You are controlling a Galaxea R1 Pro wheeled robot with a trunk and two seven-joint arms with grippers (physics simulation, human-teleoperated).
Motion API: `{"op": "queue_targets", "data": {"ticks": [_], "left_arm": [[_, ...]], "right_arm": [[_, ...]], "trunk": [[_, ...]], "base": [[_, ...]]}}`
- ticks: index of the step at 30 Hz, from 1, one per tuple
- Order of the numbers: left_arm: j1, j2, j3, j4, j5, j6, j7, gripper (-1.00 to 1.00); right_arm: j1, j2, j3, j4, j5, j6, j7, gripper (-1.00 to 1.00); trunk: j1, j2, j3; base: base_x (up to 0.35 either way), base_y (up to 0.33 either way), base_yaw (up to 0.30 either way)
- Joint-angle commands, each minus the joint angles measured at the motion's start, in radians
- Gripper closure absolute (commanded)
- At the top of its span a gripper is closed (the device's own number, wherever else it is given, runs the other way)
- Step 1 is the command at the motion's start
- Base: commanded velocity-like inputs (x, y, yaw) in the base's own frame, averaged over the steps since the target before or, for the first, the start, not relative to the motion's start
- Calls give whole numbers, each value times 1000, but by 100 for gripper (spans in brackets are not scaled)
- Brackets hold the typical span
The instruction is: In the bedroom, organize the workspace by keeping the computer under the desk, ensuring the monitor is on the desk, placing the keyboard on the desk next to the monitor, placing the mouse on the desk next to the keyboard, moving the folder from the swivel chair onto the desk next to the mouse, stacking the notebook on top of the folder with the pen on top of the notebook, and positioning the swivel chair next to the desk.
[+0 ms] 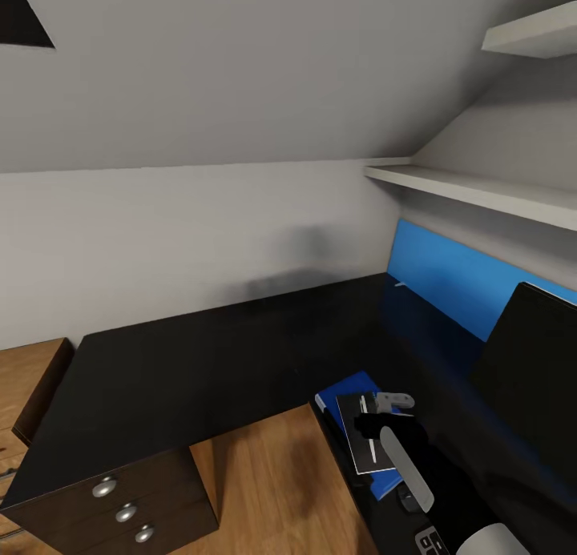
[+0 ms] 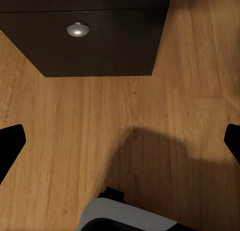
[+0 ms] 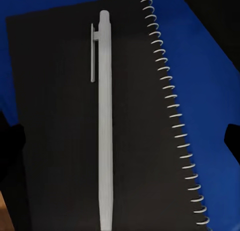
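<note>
- Our right tool (image 3: pixel 120 141) hangs spread wide over the pen (image 3: pixel 104 121), its fingertips (image 3: pixel 10 141) well apart and gripping nothing.
- The pen lies flat on the black notebook (image 3: pixel 60 116), beside its spiral binding.
- The notebook rests on the blue folder (image 1: pixel 336 399), on the dark tabletop (image 1: pixel 200 363).
- Our left tool (image 2: pixel 120 141) is also spread and empty, above the wooden floor (image 2: pixel 75 131) near 1 drawer knob (image 2: pixel 78 29).
- The monitor (image 1: pixel 533 371) stands beside the stack.
</note>
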Motion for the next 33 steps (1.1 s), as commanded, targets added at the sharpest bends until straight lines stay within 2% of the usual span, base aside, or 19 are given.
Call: {"op": "queue_targets", "data": {"ticks": [1, 11, 21, 29, 33], "left_arm": [[0, 0, 2, 0, -11, -2, 9, -100], [-1, 0, 2, 0, -11, -1, 9, -100], [0, 0, 2, 0, -11, -1, 9, -100], [0, 0, 3, 0, -11, -1, 9, -100], [0, 0, 3, 0, -11, -1, 9, -100]], "right_arm": [[-1, -1, 4, -1, -11, 1, -10, -100], [-1, -3, 0, -40, -12, 0, -12, -100], [0, 2, 6, -190, -32, 2, -15, -100], [1, 25, 21, -212, -38, 2, -16, -100], [2, 32, 51, -213, -38, 1, -16, -100]], "trunk": [[0, -1, -1], [0, -1, -1], [0, -1, -2], [0, -1, -4], [0, -1, -6]], "base": [[0, 0, 0], [0, 0, 0], [0, 0, 15], [0, 0, 198], [0, 0, 252]]}}
